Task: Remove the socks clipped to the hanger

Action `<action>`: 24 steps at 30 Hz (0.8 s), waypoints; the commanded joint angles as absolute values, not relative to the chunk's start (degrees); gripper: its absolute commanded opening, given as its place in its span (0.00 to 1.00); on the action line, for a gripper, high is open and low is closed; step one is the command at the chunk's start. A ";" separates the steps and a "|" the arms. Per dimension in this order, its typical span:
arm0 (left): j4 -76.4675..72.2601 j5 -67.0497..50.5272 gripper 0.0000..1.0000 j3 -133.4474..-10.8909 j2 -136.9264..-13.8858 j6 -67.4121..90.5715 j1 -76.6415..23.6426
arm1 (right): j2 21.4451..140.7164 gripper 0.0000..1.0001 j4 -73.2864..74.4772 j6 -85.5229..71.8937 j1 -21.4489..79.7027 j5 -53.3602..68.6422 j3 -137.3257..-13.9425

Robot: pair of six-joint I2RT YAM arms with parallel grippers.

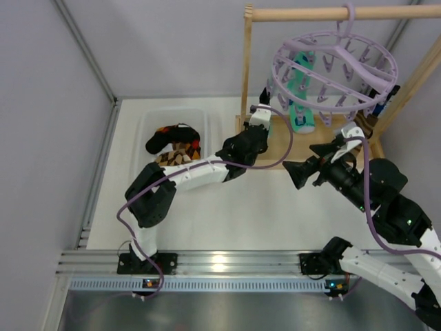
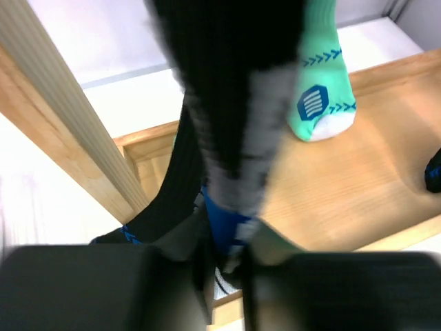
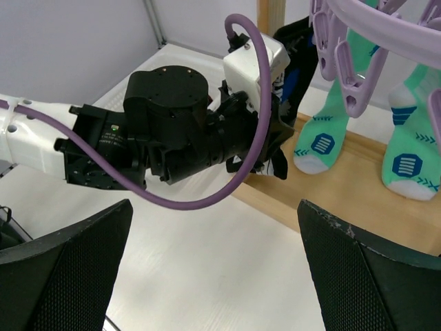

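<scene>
Beneath the top bar of the wooden rail frame (image 1: 247, 62): one lavender hanger (image 1: 358, 62), hooked on, its ring tilted and its clips dangling over the frame's base board. Socks clipped there include two mint socks (image 3: 318, 134) with toes just above the board, and one black sock (image 2: 227, 69) with blue-white marks close beside the frame's left post. More dark and brown-striped socks hang at the hanger's right end. Left gripper (image 2: 227, 272): pressed in on the black sock's lower end, hard against the post, with little side room. Its fingers are blurred in the wrist view. Right gripper (image 3: 213, 207): fingers spread wide, holding nothing, in front of the frame over the white table (image 1: 275, 214), which lies open between the frame and the arm bases. Left of the frame: one translucent bin (image 1: 145, 124) holding argyle socks (image 1: 176, 157) and a dark sock; the number inside is unclear. The board's raised lip edges the frame's front.
</scene>
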State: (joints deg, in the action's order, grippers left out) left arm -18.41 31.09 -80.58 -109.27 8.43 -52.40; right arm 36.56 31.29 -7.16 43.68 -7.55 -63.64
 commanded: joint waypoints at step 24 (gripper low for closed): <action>-23.20 52.54 0.00 -82.44 -108.89 6.24 -69.17 | 66.16 0.93 51.05 -9.85 42.98 -27.15 -105.45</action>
